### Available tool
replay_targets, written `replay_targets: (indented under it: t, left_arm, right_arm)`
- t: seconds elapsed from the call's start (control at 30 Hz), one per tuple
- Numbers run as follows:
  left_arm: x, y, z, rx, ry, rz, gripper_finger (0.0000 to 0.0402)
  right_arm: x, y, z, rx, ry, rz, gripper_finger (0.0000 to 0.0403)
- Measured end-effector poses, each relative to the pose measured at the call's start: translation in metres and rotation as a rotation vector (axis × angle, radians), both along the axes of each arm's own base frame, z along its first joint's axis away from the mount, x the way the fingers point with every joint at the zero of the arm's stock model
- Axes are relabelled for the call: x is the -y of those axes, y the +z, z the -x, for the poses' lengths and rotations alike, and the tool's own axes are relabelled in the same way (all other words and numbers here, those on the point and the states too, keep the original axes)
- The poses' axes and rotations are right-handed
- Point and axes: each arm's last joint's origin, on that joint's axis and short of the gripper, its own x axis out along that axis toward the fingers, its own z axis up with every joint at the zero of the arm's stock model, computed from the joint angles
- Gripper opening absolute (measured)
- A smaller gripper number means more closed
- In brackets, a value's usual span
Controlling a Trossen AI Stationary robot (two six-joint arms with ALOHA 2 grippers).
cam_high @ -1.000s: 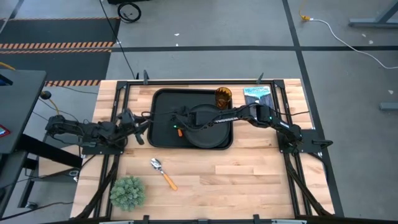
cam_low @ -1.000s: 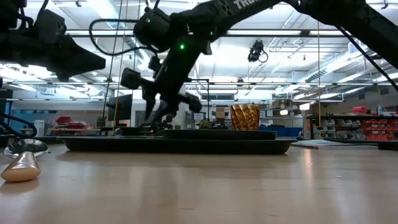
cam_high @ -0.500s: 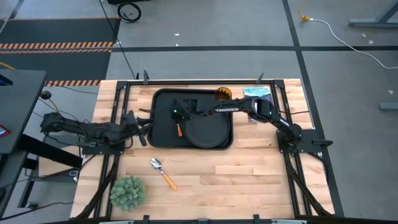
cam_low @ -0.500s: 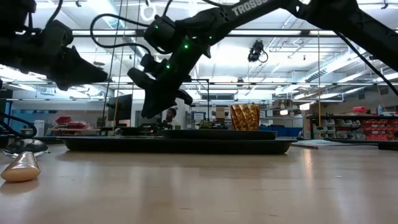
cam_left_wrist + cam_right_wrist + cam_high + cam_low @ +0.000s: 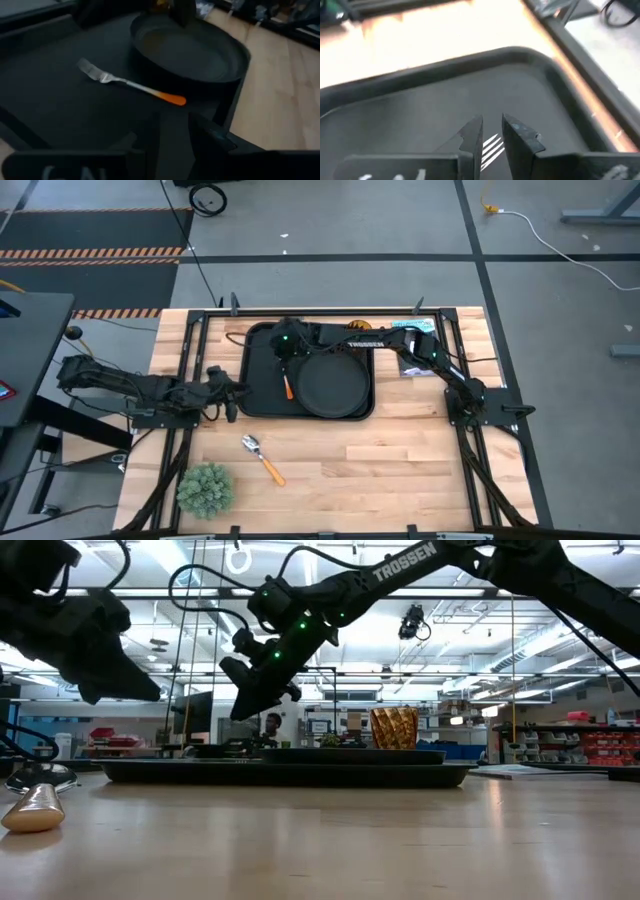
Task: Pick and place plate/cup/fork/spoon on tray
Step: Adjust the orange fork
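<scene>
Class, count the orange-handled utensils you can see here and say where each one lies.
2. The fork lies on the tray, left of the plate. The spoon lies on the bare table, in front of the tray.

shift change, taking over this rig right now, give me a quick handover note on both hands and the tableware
Right hand: above the tray's far left part, fingers slightly apart, holding nothing; fork tines show below it.
Left hand: hovers at the tray's left edge, holding nothing.
Done: plate on the tray, fork lying on the tray beside the plate's left.
Left: spoon lies on the table in front of the tray; cup stands by the tray's far right corner, whether on it I cannot tell.
</scene>
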Motion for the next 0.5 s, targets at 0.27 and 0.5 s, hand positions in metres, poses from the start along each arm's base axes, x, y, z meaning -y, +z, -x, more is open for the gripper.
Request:
replay_targets:
  t: [0.27,0.5]
  left_arm:
    - [-0.008,-0.007,-0.005,-0.056,0.104,0.016,0.0109]
    - [-0.02,-0.013,-0.011,-0.119,0.175,0.016,0.0109]
  right_arm:
    - [0.006,0.003,0.0,0.02,0.006,0.033,0.0078]
    - [-0.008,0.039,0.009,-0.024,-0.019,0.135,0.0078]
